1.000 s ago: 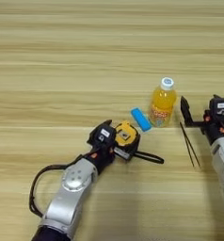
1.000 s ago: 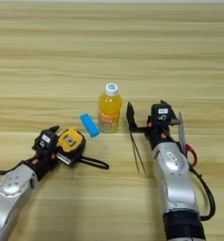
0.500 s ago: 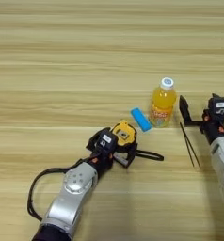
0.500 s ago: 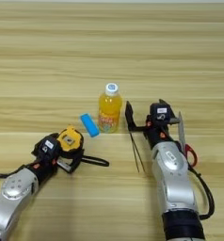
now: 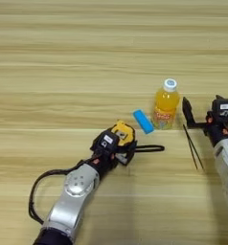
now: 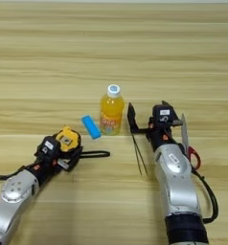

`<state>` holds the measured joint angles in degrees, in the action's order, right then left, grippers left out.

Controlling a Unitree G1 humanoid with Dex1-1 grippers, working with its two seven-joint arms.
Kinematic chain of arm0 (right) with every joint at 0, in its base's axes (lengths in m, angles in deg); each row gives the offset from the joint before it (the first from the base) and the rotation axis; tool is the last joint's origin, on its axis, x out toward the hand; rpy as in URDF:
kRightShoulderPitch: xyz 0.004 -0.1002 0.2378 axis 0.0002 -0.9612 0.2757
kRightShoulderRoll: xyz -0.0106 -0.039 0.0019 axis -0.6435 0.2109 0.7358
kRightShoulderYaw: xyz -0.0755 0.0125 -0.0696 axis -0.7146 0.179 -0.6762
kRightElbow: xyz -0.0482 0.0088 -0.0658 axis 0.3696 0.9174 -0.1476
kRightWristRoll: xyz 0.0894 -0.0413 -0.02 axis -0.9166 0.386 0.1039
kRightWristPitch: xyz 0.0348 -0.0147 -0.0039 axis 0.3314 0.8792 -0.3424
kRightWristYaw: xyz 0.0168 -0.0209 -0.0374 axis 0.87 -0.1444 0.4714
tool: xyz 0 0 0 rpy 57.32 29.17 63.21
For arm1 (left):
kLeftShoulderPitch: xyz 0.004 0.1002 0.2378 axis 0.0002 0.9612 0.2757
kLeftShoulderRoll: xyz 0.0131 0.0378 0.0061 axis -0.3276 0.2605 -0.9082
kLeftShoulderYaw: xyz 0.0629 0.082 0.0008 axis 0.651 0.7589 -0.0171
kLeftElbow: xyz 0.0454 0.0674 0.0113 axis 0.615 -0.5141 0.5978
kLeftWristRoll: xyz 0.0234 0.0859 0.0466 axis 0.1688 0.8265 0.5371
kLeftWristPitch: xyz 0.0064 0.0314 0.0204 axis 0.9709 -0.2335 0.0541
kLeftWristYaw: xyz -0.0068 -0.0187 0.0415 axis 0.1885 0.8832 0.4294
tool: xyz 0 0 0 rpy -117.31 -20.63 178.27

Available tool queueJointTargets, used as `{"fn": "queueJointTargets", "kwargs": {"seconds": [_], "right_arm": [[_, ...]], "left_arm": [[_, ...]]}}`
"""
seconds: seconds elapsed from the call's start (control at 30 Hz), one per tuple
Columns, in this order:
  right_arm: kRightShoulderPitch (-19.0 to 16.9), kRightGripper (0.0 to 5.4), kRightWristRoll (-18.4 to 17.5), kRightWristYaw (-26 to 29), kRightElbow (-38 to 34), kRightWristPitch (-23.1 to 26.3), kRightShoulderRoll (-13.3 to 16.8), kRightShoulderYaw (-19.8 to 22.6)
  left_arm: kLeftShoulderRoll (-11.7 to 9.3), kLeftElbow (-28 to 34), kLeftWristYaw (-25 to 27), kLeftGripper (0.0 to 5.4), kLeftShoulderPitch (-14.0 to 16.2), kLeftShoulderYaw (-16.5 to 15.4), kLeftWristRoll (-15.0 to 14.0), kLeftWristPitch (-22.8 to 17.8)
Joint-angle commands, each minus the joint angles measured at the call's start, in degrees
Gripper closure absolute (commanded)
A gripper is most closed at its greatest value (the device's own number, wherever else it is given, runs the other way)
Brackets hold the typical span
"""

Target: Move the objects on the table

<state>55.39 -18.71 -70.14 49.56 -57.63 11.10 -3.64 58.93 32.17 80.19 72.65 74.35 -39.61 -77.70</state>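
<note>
Wooden table (image 5: 63, 57). Right gripper (image 6: 156, 119), fingers apart, empty, beside the capped orange drink bottle (image 6: 110, 111); red-handled scissors (image 6: 187, 143) appear in the right eye view only. Left gripper (image 5: 117, 149) is closing around the yellow-and-black tape measure (image 5: 123, 134). Black tweezers (image 5: 192, 146). Blue block (image 5: 143, 121) left of bottle.
</note>
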Motion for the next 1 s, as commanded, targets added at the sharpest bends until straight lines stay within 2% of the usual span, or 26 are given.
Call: {"fn": "queueJointTargets", "kwargs": {"seconds": [0.03,0.4,0.67,0.7,0.77,1.0], "right_arm": [[-0.22,0.00,-0.13,-0.19,-0.70,0.93,-0.11,0.05],[-1.36,0.00,-0.11,-0.84,-2.49,1.79,-0.36,0.13],[-1.41,0.00,-0.17,-1.10,-2.78,2.21,-0.37,-0.05],[-1.41,0.00,-0.19,-1.09,-2.74,2.25,-0.33,-0.04],[-1.48,0.00,-0.20,-1.05,-2.71,2.30,-0.24,-0.01],[-2.51,0.00,0.14,-1.08,-3.73,3.25,0.05,-0.27]], "left_arm": [[-0.54,0.73,-3.50,1.38,-1.26,-2.88,0.65,-0.53],[-4.65,-3.89,-10.77,1.38,-4.56,-12.32,0.41,-2.01],[-4.31,-6.32,-11.60,1.38,-5.11,-12.78,0.49,-3.30],[-4.17,-6.22,-11.52,1.10,-5.12,-12.68,0.41,-3.33],[-4.14,-5.86,-12.11,0.95,-5.16,-12.33,1.10,-3.06],[-2.60,-2.47,-10.57,0.02,-5.16,-11.72,-0.59,-0.76]]}}
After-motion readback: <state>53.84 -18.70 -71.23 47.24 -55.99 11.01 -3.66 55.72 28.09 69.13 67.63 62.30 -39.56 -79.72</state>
